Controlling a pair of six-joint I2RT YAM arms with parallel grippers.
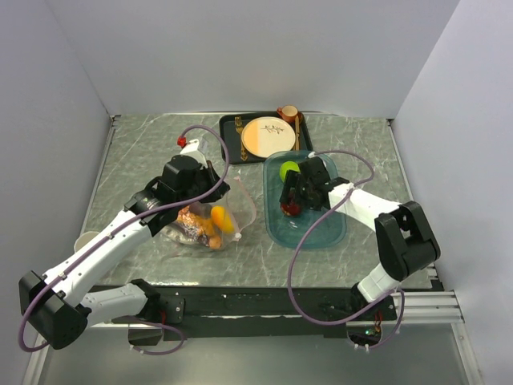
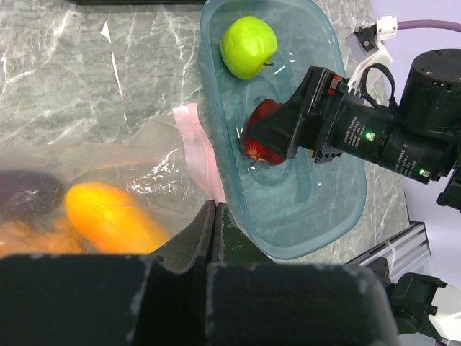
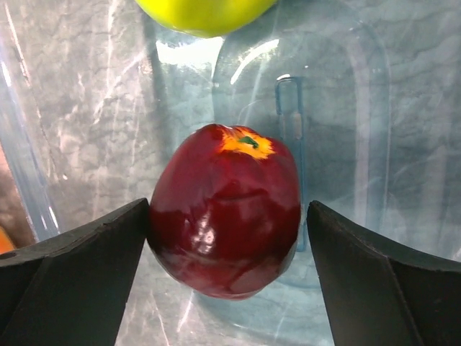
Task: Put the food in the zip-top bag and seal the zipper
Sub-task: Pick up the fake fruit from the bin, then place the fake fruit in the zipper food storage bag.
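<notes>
Right gripper [image 3: 227,216]: spread, straddling the red apple [image 3: 220,234] in the lower middle of the wrist view. Finger at the frame's left against the apple's skin or just beside it. At the frame's right, a thin gap between apple and finger. Apple with its stem end toward the top of the frame, on the floor of the teal tray [image 3: 346,108]. Above it, cut by the top edge, the green apple [image 3: 205,13], also in the tray and apart from the red one.

Left gripper [image 2: 215,216]: pressed together at bottom centre of its own view, pinching the mouth edge of the zip-top bag [image 2: 122,155] just where the zipper [image 2: 200,148] runs down to the tips. Bag crinkled, filling the lower left of that frame, just beside the tray's left rim. Inside, nearest the gripper, an orange-yellow piece [image 2: 108,216]. Left of it the purple eggplant [image 2: 25,193], with a brownish piece [image 2: 32,236] below, blurred.

From above: bag left of centre, tray right of centre, both on the marbled table [image 1: 136,152]. At upper centre, a cream-and-orange plate [image 1: 267,136] on a black tray [image 1: 231,124], with a small cup [image 1: 287,112] at that tray's upper right corner.
</notes>
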